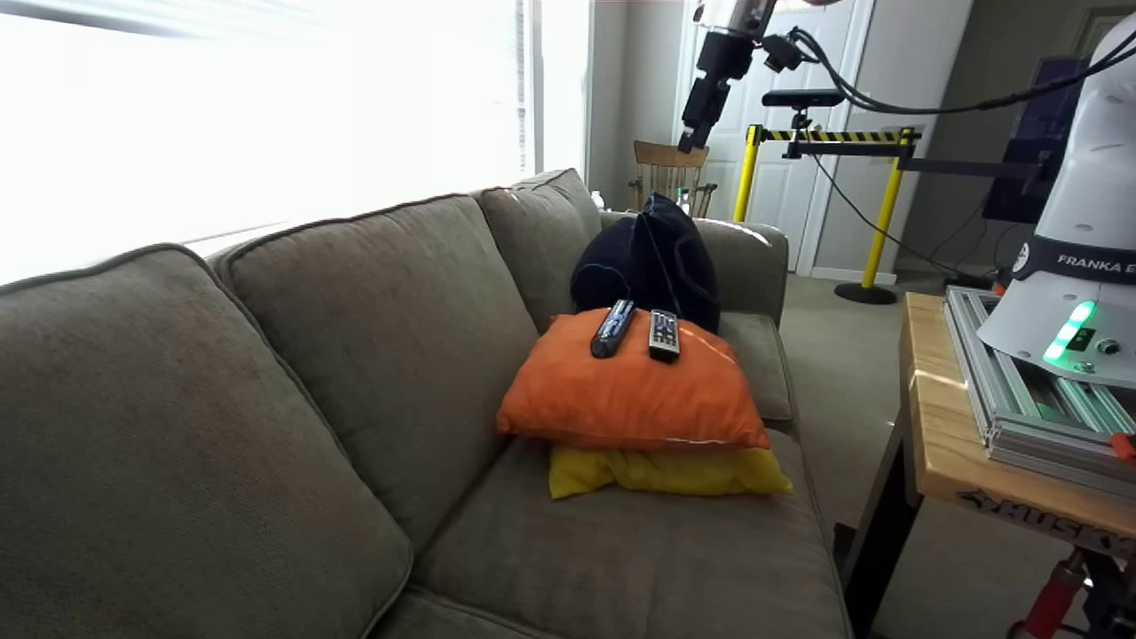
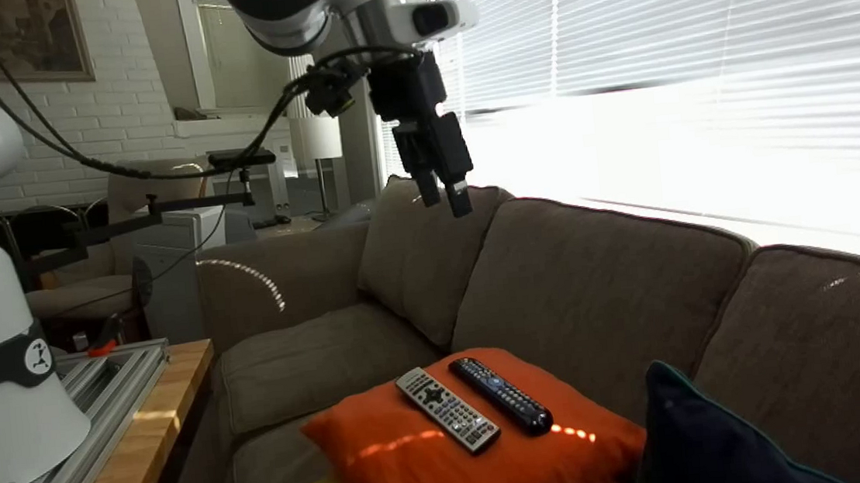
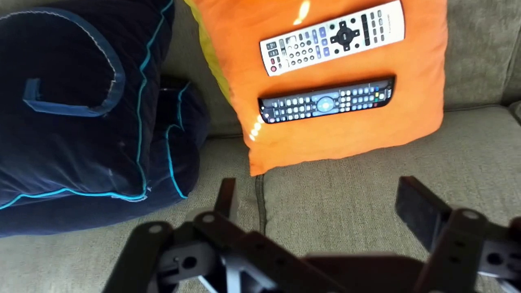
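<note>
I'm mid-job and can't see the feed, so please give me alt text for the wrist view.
A silver remote and a black remote lie side by side, not touching, on an orange pillow at upper right. Open, empty fingers show at the bottom, over the sofa; dark blue pillows with turquoise trim lie at left.

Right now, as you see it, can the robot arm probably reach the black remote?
Probably yes. The claw hangs open and empty, higher than the black remote, which lies uncovered on the orange pillow. The silver remote lies apart from it, and nothing seems to block the way from above.
</note>
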Tool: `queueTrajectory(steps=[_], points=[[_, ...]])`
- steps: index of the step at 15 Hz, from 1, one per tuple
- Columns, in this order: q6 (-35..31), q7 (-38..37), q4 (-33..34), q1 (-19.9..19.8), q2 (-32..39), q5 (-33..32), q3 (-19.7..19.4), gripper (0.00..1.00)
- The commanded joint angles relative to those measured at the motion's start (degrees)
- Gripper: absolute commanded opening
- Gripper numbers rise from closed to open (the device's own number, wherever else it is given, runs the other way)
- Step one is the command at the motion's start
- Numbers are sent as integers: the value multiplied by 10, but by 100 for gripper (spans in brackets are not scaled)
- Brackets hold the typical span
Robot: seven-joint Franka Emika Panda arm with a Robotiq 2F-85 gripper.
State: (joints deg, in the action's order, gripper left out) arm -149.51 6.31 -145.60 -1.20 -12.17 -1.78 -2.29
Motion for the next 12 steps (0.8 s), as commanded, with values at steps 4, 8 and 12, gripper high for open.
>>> queueTrajectory(steps=[4, 8, 12], points=[[-36, -267, 31, -56, 133, -157, 29, 100], [-37, -275, 18, -41, 133, -158, 9, 100], [-33, -283, 24, -40, 136, -160, 8, 100]])
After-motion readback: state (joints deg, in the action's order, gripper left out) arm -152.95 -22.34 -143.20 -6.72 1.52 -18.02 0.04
